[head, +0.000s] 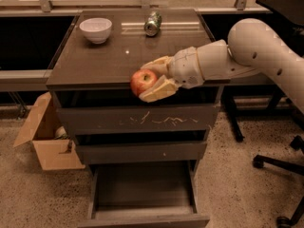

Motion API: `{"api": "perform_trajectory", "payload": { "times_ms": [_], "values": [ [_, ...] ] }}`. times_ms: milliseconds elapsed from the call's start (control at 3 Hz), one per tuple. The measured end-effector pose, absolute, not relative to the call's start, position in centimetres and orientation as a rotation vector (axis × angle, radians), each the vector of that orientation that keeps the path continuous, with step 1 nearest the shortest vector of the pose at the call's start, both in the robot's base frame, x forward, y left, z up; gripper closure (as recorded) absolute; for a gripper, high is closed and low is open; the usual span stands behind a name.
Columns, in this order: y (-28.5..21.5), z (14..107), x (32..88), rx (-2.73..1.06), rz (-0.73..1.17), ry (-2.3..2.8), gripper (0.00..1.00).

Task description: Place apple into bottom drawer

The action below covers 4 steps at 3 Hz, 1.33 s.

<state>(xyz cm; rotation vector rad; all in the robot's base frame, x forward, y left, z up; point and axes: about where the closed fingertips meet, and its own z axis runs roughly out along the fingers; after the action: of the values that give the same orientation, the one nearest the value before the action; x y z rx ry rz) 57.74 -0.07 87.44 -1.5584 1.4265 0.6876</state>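
Gripper (152, 79) at the end of the white arm (247, 51) is closed on the apple (143, 81), one pale finger curving over the far side of the fruit and the other wedged beneath its near side. It hangs over the near edge of the cabinet top (118, 61), a little right of the middle, with the arm reaching in from the right of the scene. The apple, red with a yellowish patch, sits at the left end of the gripper, level with the front lip of the cabinet top and just above the top drawer front (95, 122), which is shut and marked with white scratches. Below that front is the middle drawer (137, 152), also shut. The bottom drawer (142, 189) is pulled out toward the near side; its shallow tray lies well below the apple. On the far left of the cabinet top stands a white bowl (96, 29), and on the far side near the middle a metal can (152, 23) lies on its side; both are well apart from the gripper. An open cardboard box (47, 141) stands on the speckled floor (237, 194) to the left of the cabinet, and the wheeled base of a chair (280, 167) shows at the right.
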Motion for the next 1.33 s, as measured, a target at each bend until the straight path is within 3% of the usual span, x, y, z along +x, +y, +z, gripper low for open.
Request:
{"api": "perform_trajectory", "payload": {
  "times_ms": [667, 1333],
  "values": [
    [-0.8, 86.1, 56.1, -1.627, 0.691, 1.471, 1.0],
    [-6.9, 79.6, 49.9, -1.729, 0.617, 1.695, 1.0]
  ]
}}
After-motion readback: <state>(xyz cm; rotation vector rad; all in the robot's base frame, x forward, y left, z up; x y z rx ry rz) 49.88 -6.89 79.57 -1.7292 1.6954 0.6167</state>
